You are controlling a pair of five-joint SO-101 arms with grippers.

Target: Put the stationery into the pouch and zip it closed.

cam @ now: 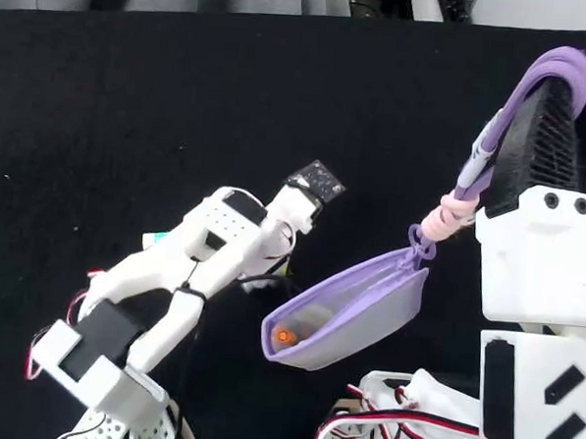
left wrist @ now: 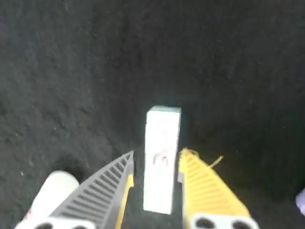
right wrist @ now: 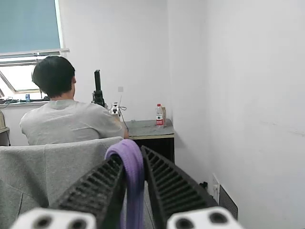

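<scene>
The purple pouch (cam: pixel 352 316) hangs open above the table from its purple strap (cam: pixel 536 85). My right gripper (right wrist: pixel 132 167) is shut on that strap (right wrist: pixel 131 176), held high at the right of the high view. An orange-tipped item (cam: pixel 284 335) lies inside the pouch's low end. My left gripper (left wrist: pixel 157 164) is part open around a white eraser block (left wrist: pixel 162 152) with a green far end, above the black table. The left arm (cam: pixel 223 245) sits just left of the pouch mouth.
A white cylindrical item (left wrist: pixel 52 191) lies beside the left gripper's grey finger. A small teal object (cam: pixel 154 239) peeks out from behind the left arm. The black table cover (cam: pixel 181 105) stretches to the far edge. The arm bases stand at the front.
</scene>
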